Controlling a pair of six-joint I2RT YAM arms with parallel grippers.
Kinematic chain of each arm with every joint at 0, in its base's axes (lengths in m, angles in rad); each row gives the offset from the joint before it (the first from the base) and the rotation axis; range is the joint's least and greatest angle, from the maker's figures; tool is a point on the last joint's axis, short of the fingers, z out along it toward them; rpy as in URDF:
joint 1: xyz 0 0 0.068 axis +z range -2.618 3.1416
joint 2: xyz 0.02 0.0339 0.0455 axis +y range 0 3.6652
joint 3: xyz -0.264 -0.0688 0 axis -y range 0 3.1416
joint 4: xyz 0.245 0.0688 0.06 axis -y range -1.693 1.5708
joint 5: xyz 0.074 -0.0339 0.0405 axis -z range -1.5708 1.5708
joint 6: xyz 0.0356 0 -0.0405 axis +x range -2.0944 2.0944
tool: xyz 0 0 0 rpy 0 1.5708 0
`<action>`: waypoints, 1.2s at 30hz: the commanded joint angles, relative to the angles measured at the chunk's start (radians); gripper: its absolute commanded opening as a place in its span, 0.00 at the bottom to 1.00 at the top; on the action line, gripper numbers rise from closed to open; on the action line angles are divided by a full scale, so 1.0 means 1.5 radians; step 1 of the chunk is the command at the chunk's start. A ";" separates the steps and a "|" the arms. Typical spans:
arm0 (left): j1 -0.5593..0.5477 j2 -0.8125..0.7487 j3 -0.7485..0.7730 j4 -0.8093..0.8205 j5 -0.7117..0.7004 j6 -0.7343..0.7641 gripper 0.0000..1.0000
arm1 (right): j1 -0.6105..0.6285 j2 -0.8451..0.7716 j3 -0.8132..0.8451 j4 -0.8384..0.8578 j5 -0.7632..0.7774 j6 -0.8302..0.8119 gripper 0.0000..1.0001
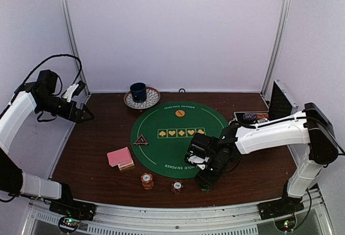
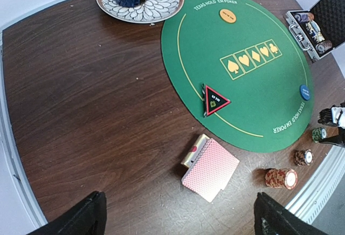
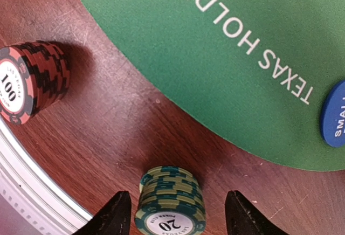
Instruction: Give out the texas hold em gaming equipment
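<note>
green striped chips (image 3: 171, 200) stacked, top marked 20.

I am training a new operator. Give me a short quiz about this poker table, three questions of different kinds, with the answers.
1. True or false: the green chips stand on the mat.
2. Which number is printed on the red chips? A) 20 B) 100 C) 500
3. Fill in: the ___ arm's fingers flank the green chips.
Key: 1 false; 2 B; 3 right.
</note>
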 commanded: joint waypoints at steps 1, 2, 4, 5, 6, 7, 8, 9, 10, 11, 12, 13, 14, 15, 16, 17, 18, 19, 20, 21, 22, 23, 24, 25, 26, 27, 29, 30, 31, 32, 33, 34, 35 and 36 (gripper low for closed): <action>0.004 -0.005 0.024 -0.007 0.009 0.008 0.97 | 0.012 0.009 -0.015 0.014 0.001 0.002 0.61; 0.004 -0.006 0.025 -0.009 0.009 0.010 0.98 | 0.014 0.009 -0.015 0.014 0.001 0.001 0.60; 0.004 -0.006 0.026 -0.010 0.008 0.011 0.98 | 0.015 0.010 -0.018 0.014 0.001 0.001 0.58; 0.004 -0.007 0.025 -0.012 0.007 0.011 0.97 | 0.017 0.010 -0.020 0.014 0.003 0.001 0.57; 0.004 -0.008 0.025 -0.011 0.008 0.011 0.98 | 0.017 0.010 -0.022 0.015 0.005 0.002 0.56; 0.004 -0.009 0.024 -0.012 0.009 0.011 0.98 | 0.017 0.009 -0.022 0.015 0.007 0.003 0.53; 0.004 -0.011 0.023 -0.012 0.008 0.011 0.98 | 0.017 0.006 -0.024 0.015 0.008 0.004 0.50; 0.004 -0.012 0.023 -0.012 0.009 0.011 0.98 | 0.017 0.003 -0.024 0.015 0.010 0.005 0.48; 0.004 -0.013 0.023 -0.012 0.008 0.011 0.98 | 0.017 0.000 -0.024 0.015 0.011 0.005 0.46; 0.004 -0.013 0.023 -0.013 0.008 0.011 0.98 | 0.017 -0.002 -0.024 0.015 0.012 0.006 0.43; 0.004 -0.014 0.022 -0.012 0.007 0.011 0.98 | 0.018 -0.005 -0.023 0.013 0.013 0.006 0.42; 0.004 -0.013 0.022 -0.012 0.007 0.011 0.98 | 0.018 -0.008 -0.022 0.012 0.013 0.006 0.41; 0.004 -0.013 0.021 -0.012 0.008 0.011 0.98 | 0.018 -0.010 -0.022 0.010 0.012 0.006 0.40; 0.004 -0.014 0.021 -0.014 0.008 0.011 0.98 | 0.019 -0.012 -0.021 0.008 0.013 0.006 0.40; 0.004 -0.015 0.021 -0.013 0.009 0.011 0.98 | 0.019 -0.014 -0.020 0.006 0.013 0.005 0.41; 0.004 -0.015 0.021 -0.013 0.009 0.011 0.98 | 0.018 -0.015 -0.019 0.004 0.012 0.004 0.43; 0.004 -0.015 0.022 -0.013 0.009 0.011 0.97 | 0.019 -0.015 -0.017 0.000 0.011 0.003 0.48; 0.004 -0.014 0.022 -0.013 0.009 0.010 0.98 | 0.018 -0.015 -0.017 -0.004 0.011 0.003 0.51; 0.004 -0.014 0.022 -0.014 0.010 0.010 0.98 | 0.019 -0.016 -0.016 -0.006 0.010 0.002 0.53; 0.004 -0.014 0.022 -0.014 0.010 0.010 0.98 | 0.019 -0.017 -0.016 -0.007 0.010 0.002 0.55; 0.004 -0.015 0.022 -0.014 0.011 0.010 0.98 | 0.019 -0.018 -0.016 -0.008 0.011 0.000 0.55; 0.004 -0.015 0.022 -0.014 0.010 0.010 0.98 | 0.020 -0.020 -0.016 -0.009 0.010 0.000 0.56; 0.004 -0.015 0.021 -0.013 0.011 0.010 0.98 | 0.020 -0.022 -0.016 -0.009 0.011 0.001 0.56; 0.004 -0.014 0.020 -0.014 0.013 0.010 0.98 | 0.020 -0.023 -0.016 -0.009 0.011 0.001 0.55; 0.004 -0.015 0.020 -0.013 0.012 0.009 0.98 | 0.020 -0.024 -0.016 -0.010 0.011 0.001 0.54; 0.004 -0.015 0.020 -0.014 0.012 0.009 0.98 | 0.019 -0.025 -0.016 -0.010 0.012 0.002 0.52; 0.004 -0.014 0.020 -0.014 0.013 0.009 0.98 | 0.020 -0.027 -0.016 -0.009 0.011 0.003 0.49; 0.004 -0.013 0.020 -0.013 0.013 0.009 0.98 | 0.020 -0.027 -0.016 -0.010 0.012 0.003 0.47; 0.004 -0.014 0.019 -0.013 0.014 0.009 0.98 | 0.020 -0.029 -0.016 -0.010 0.012 0.003 0.45; 0.004 -0.013 0.020 -0.014 0.013 0.009 0.97 | 0.020 -0.029 -0.016 -0.010 0.012 0.003 0.43; 0.004 -0.014 0.020 -0.014 0.013 0.009 0.98 | 0.020 -0.029 -0.016 -0.010 0.013 0.003 0.40; 0.004 -0.013 0.020 -0.014 0.012 0.009 0.98 | 0.020 -0.028 -0.016 -0.011 0.013 0.003 0.38; 0.004 -0.014 0.020 -0.014 0.013 0.009 0.98 | 0.020 -0.027 -0.016 -0.012 0.012 0.003 0.37; 0.004 -0.013 0.020 -0.013 0.014 0.009 0.98 | 0.020 -0.026 -0.016 -0.012 0.013 0.003 0.37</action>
